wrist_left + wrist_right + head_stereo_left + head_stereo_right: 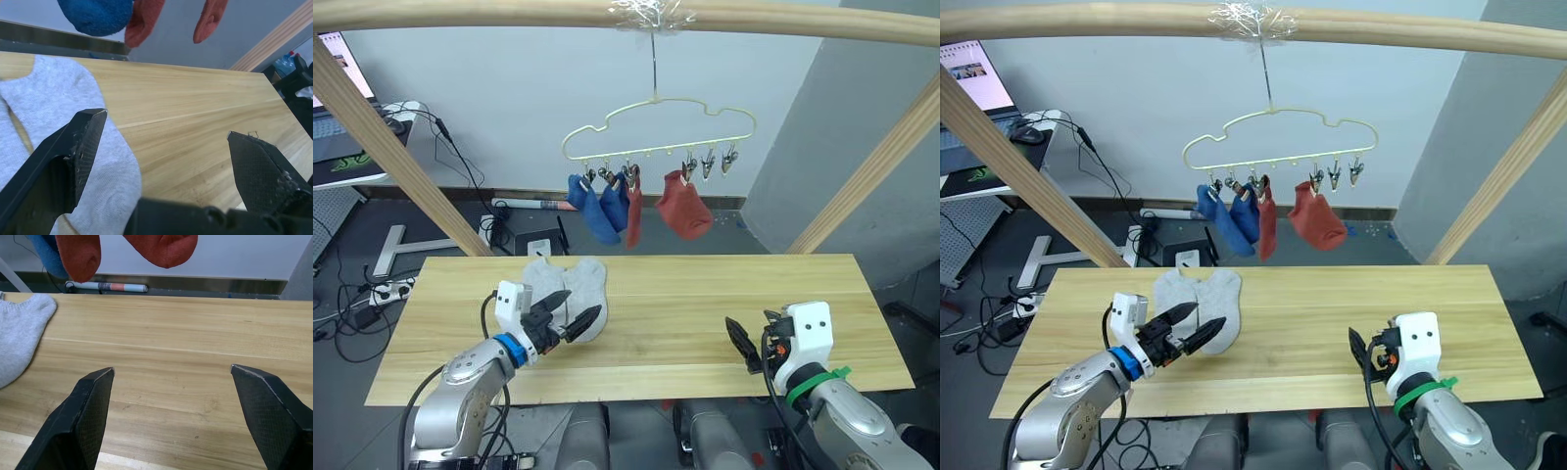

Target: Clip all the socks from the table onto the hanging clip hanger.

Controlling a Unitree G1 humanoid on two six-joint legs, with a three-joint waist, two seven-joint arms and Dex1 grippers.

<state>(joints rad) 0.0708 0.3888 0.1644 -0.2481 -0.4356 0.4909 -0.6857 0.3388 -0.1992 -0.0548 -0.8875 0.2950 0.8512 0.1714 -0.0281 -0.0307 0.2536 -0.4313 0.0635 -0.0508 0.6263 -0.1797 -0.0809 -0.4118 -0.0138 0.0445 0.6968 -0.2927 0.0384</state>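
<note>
Table (705, 323): light wood plank top, lying crosswise in front of me under a frame of thick wooden poles (509, 12).
Clip hanger (658, 122): pale yellow wire with a wavy top, hung by its metal hook from the upper pole, above the table's far edge.
Hanger contents, my left end: two blue socks (595, 208), each held at a clip, hanging close together and overlapping.
Hanger contents, next along: one rust red sock (633, 208) hanging straight down, touching the blue pair.
Hanger contents, middle: second rust red sock (683, 206), hanging apart from the first, toe tilted toward my right.
Hanger, my right end: two metal clips (708, 163) with nothing in them.
Table contents: two light grey socks (570, 286) lying flat side by side, cuffs touching, on the left half near the far edge.
My left gripper (572, 324): fingers spread wide, holding nothing, low over the near end of the rightward grey sock; one finger (63, 161) lies over its fabric in the wrist view.
My right gripper (171, 374): fingers wide apart, empty, over bare wood on the right half, well apart from the grey socks.
Beyond the table: a laptop (337, 117) on a stand to my far left, cables on the floor.
</note>
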